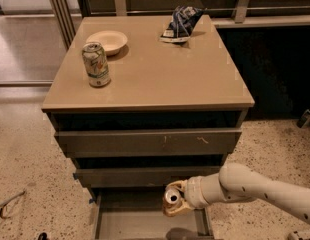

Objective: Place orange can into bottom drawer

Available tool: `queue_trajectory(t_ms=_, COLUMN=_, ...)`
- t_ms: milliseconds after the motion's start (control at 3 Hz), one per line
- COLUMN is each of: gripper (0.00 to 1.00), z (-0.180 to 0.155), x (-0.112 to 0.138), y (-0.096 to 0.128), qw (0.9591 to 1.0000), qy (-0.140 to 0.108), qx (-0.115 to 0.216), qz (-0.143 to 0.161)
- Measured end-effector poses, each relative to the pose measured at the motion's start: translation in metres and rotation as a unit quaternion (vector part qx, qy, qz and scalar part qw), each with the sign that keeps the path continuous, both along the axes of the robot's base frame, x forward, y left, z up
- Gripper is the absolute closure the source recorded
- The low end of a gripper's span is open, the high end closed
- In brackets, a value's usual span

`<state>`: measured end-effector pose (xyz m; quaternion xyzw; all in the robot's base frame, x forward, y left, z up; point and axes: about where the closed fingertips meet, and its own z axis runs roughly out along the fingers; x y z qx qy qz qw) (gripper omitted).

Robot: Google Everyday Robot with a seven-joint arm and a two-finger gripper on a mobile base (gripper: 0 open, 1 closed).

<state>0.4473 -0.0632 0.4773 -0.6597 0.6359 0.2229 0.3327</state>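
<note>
My gripper (174, 202) is at the bottom centre of the camera view, on a white arm reaching in from the right. It is shut on the orange can (171, 198), of which mostly the silver top shows. The can hangs above the right part of the open bottom drawer (140, 221), a grey tray pulled out below the two upper drawers. A shadow lies on the drawer floor under the can.
On the cabinet top (155, 69) stand a white-and-green can (96, 64), a white bowl (107, 40) and a dark blue chip bag (181, 23). The middle drawer (145, 176) sticks out slightly above the bottom one. Speckled floor surrounds the cabinet; a dark wall is right.
</note>
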Motion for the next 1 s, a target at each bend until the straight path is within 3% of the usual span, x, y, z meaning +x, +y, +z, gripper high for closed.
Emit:
queue_trajectory(t_ms=333, gripper=1.00, z=-0.050, x=0.014, y=0.004, qw=0.9995, qy=-0.024, qx=-0.015, qz=-0.012)
queue_trajectory(t_ms=667, gripper=1.00, z=-0.128, x=0.034, y=0.005, qw=0.9977, qy=-0.032, qx=-0.029, qz=-0.053)
queue_trajectory(t_ms=1000, gripper=1.00, z=-0.131, x=0.034, y=0.005, qw=0.9977, qy=-0.033, qx=-0.030, qz=-0.052)
